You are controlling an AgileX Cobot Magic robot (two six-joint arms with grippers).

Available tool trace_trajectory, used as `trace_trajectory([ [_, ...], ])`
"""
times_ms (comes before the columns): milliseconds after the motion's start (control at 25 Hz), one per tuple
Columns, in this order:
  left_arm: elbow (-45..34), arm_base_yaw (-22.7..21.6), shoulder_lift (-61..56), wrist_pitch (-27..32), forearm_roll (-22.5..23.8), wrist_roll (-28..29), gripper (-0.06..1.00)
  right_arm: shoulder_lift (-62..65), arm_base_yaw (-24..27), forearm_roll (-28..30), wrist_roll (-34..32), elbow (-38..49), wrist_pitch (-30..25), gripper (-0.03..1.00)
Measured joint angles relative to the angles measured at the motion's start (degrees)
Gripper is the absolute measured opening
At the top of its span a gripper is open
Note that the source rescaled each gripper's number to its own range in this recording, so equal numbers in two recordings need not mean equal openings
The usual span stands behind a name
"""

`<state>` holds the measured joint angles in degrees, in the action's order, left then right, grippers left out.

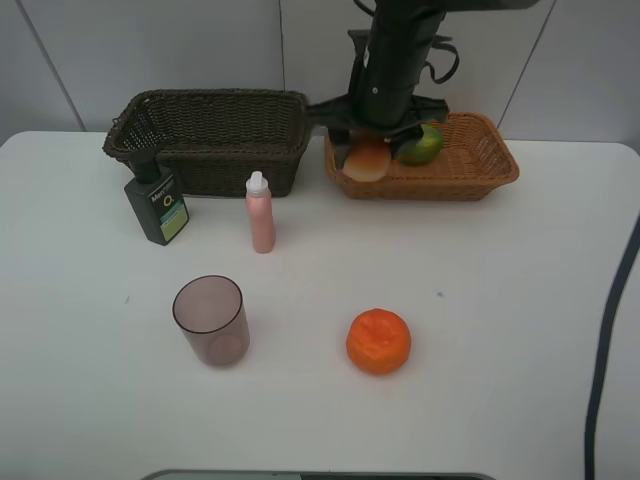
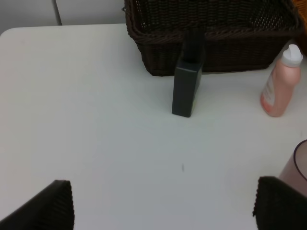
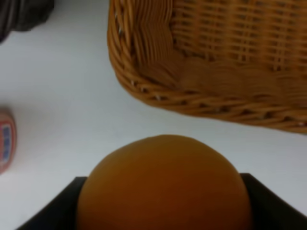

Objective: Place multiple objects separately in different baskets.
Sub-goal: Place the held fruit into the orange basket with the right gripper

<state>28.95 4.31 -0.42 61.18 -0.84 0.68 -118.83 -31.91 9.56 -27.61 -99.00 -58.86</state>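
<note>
Right gripper (image 3: pixel 163 218) clenching peach (image 1: pixel 367 160), hanging at front-left corner of tan basket (image 1: pixel 480 172). Arm partly hiding green fruit (image 1: pixel 424 146) inside. Left gripper (image 2: pixel 163 206) gaping, fingertips cropped. White table (image 1: pixel 500 320), pale panelled wall (image 1: pixel 150 50).

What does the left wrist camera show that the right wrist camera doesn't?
Only the left wrist: the dark green pump bottle, the mauve cup's edge, and the open left gripper. Only the right wrist: the peach clamped in the right gripper near the tan basket. Both: the white table, the pink bottle, and, probably, the dark basket.
</note>
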Motion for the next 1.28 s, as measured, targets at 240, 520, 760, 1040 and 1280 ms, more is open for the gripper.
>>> trace_trajectory([
  [240,0.00,0.00,0.00,0.00,0.00,0.00,0.96,-0.77,3.39,-0.04,0.05,-2.31,4.51,0.01],
  [520,0.00,0.00,0.00,0.00,0.00,0.00,0.96,-3.47,6.46,0.28,0.05,-2.62,10.84,0.01],
  [760,0.00,0.00,0.00,0.00,0.00,0.00,0.96,-7.15,6.97,3.86,0.05,-2.69,14.91,0.01],
  [1040,0.00,0.00,0.00,0.00,0.00,0.00,0.96,-9.79,6.97,6.96,0.05,-2.69,18.28,0.01],
  [1280,0.00,0.00,0.00,0.00,0.00,0.00,0.96,-10.69,6.97,7.14,0.05,-2.69,21.21,0.01],
])
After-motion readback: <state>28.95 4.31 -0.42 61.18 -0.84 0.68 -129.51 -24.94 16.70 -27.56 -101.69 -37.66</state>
